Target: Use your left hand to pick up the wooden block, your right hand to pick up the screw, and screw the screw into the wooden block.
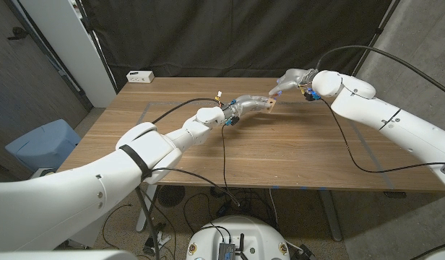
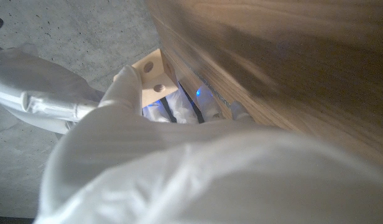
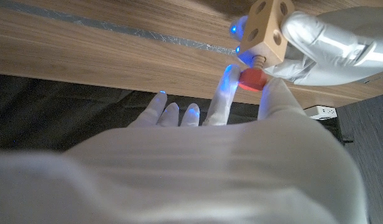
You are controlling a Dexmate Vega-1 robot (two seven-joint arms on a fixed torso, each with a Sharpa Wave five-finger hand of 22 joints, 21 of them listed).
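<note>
Item 1, left hand (image 1: 245, 107): raised above the table's middle, clamped on the wooden block (image 1: 270, 105), which sticks out past its fingertips toward the robot's right. In the left wrist view the block (image 2: 155, 81) shows pale, with round holes in its faces, held against the gloved fingers (image 2: 124, 84).

Item 2, wooden block, right wrist view (image 3: 266, 28): held aloft, clear of the tabletop, 1 holed face turned toward the right hand.

Item 3, screw (image 3: 253, 76): red head pinched between the right hand's fingertips (image 3: 221, 102), its shank reaching into a hole in the block. The screw's long axis runs from the red head straight into that face, so block and screw are joined in line. How deep the thread sits cannot be told.

Item 4, right hand (image 1: 289, 79): just beside the block on its far-right side, closed on the screw head; the other fingers lie spread.

Governing relation: the block lies directly beyond the right hand's fingertips along the screw's axis. By my judgement the next turning calls for rotation about that line while the left hand keeps the block from twisting.

Item 5, wooden table (image 1: 295, 155): brown grain, faint tape lines.

Item 6, room: dark curtain (image 1: 237, 32) behind; white box (image 1: 140, 76) at the far left corner; blue bin (image 1: 42, 144) on the floor at left.
</note>
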